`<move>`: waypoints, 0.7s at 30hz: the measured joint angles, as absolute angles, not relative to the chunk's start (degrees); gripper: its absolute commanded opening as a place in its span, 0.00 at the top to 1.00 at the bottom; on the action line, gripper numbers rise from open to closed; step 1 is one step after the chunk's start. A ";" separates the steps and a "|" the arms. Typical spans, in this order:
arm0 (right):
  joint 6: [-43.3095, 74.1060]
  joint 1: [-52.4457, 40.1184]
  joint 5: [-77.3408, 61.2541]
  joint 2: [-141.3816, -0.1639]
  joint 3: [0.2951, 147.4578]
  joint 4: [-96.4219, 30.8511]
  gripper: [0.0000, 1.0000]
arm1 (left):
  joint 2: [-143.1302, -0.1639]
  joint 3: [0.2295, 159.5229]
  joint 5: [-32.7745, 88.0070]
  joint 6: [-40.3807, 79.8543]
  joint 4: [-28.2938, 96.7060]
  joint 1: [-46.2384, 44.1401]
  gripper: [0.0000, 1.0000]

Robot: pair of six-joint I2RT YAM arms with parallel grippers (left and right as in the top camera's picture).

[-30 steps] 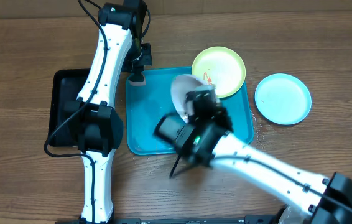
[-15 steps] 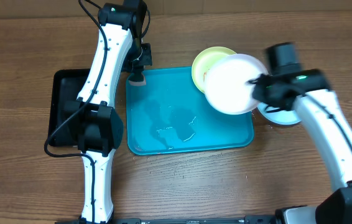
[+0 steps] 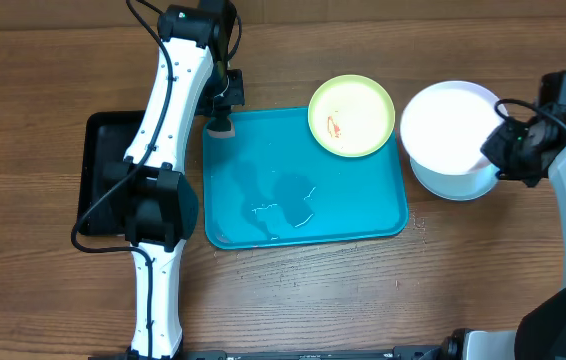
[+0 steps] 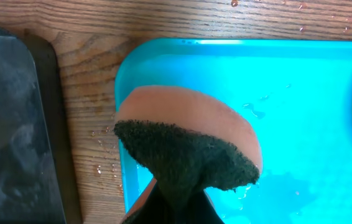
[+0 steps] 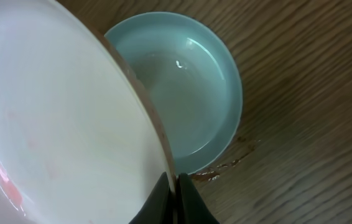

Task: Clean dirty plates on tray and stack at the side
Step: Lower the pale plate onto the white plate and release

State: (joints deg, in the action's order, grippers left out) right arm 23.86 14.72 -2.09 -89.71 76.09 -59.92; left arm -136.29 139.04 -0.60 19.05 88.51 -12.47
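The turquoise tray (image 3: 363, 205) lies mid-table, wet and bare. The yellow-green plate (image 3: 352, 115) with a red smear overlaps its far right corner. My right gripper (image 3: 498, 155) is shut on the rim of the white plate (image 3: 448, 135) and holds it over the light blue plate (image 3: 453, 188) on the table right of the tray. In the right wrist view the white plate (image 5: 58, 118) shows faint pink traces, with the light blue plate (image 5: 191, 87) beneath it. My left gripper (image 3: 221, 115) is shut on a sponge (image 4: 185, 146) at the tray's far left corner (image 4: 163, 56).
A black rectangular tray (image 3: 103, 175) lies left of the turquoise tray, partly under my left arm. Water drops lie on the wood by the tray's right edge (image 3: 418, 215) and near its left corner (image 4: 104, 168).
My right gripper carried the white plate from the tray to the right, and it now hangs over the light blue plate. The left arm and sponge have not moved.
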 measured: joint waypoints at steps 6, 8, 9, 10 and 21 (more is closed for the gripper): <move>23.55 15.57 -0.14 -93.82 76.09 -60.53 0.96 | -136.29 139.04 -0.60 19.05 88.29 -13.17 0.96; 23.53 15.57 0.27 -95.98 76.09 -60.99 0.96 | -136.29 139.04 -0.60 19.05 88.27 -13.43 0.96; 23.59 15.55 0.86 -97.21 76.09 -61.43 0.96 | -136.29 139.04 -0.60 19.05 88.27 -13.43 0.96; 23.83 15.57 1.34 -98.08 76.09 -61.67 0.96 | -136.29 139.04 -0.60 19.05 88.27 -13.50 0.96; 27.57 17.52 6.13 -105.41 76.09 -56.49 0.69 | -136.29 139.04 -0.60 19.05 88.12 -13.50 0.96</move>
